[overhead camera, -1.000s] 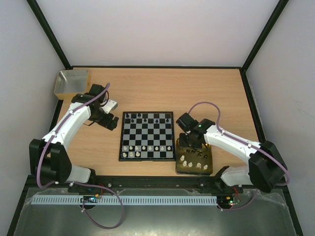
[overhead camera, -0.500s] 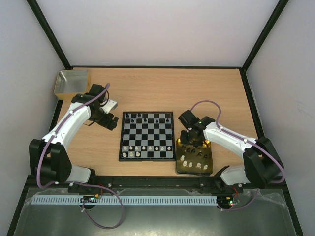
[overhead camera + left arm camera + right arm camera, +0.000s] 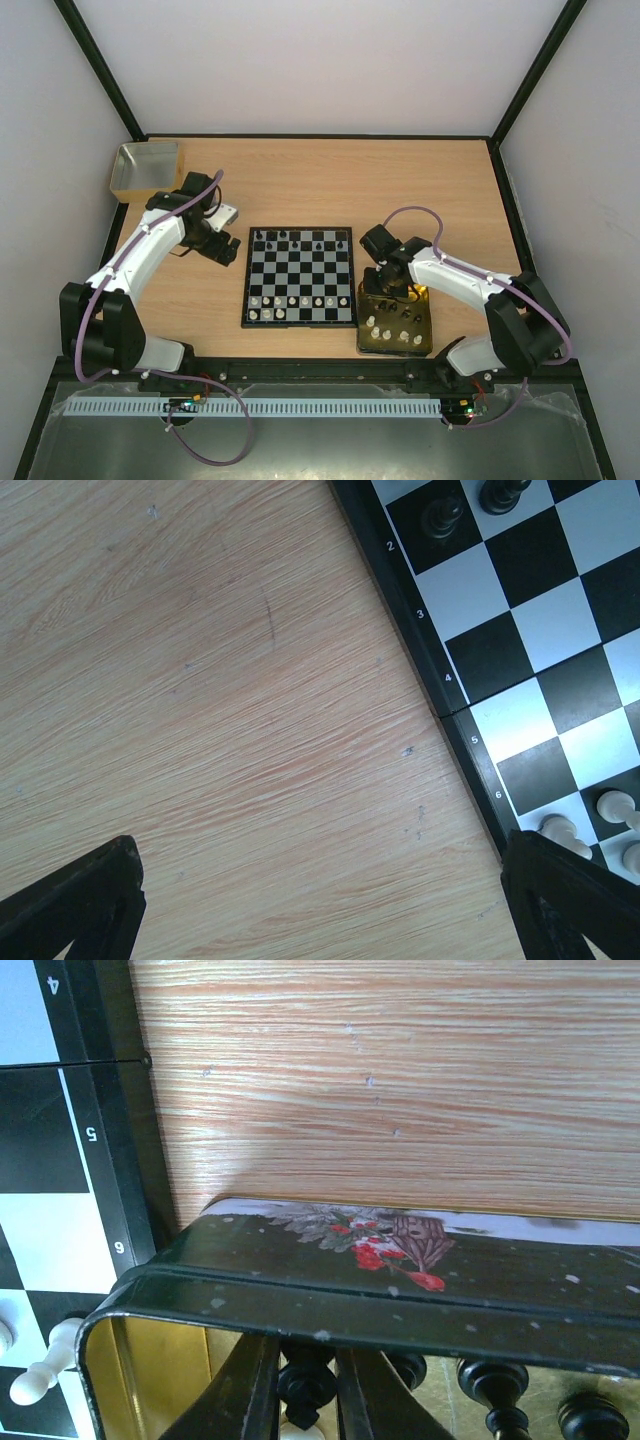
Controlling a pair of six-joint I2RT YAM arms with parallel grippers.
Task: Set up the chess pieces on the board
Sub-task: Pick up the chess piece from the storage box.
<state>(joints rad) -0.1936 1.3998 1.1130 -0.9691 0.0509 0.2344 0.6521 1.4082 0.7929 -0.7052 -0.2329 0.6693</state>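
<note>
The board (image 3: 299, 270) lies mid-table, with black chess pieces (image 3: 300, 238) along its far edge and white ones (image 3: 300, 300) along the near rows. My right gripper (image 3: 388, 295) reaches down into the gold tray (image 3: 362, 342) right of the board. In the right wrist view its fingers (image 3: 250, 1392) press both sides of a black chess piece (image 3: 308, 1380) just behind the tray's dark decorated wall (image 3: 400, 1290). My left gripper (image 3: 228, 236) hovers over bare wood left of the board, open, its fingertips (image 3: 70, 910) wide apart and empty.
More black pieces (image 3: 495, 1385) stand in the tray beside the held one, and white pieces (image 3: 392, 330) sit in its near half. A yellowish box (image 3: 147, 168) stands at the back left corner. The board's numbered edge (image 3: 440, 680) runs beside the left gripper.
The right gripper's jaws have narrowed onto a black piece in the tray, and that arm has shifted slightly. The left arm has not moved.
</note>
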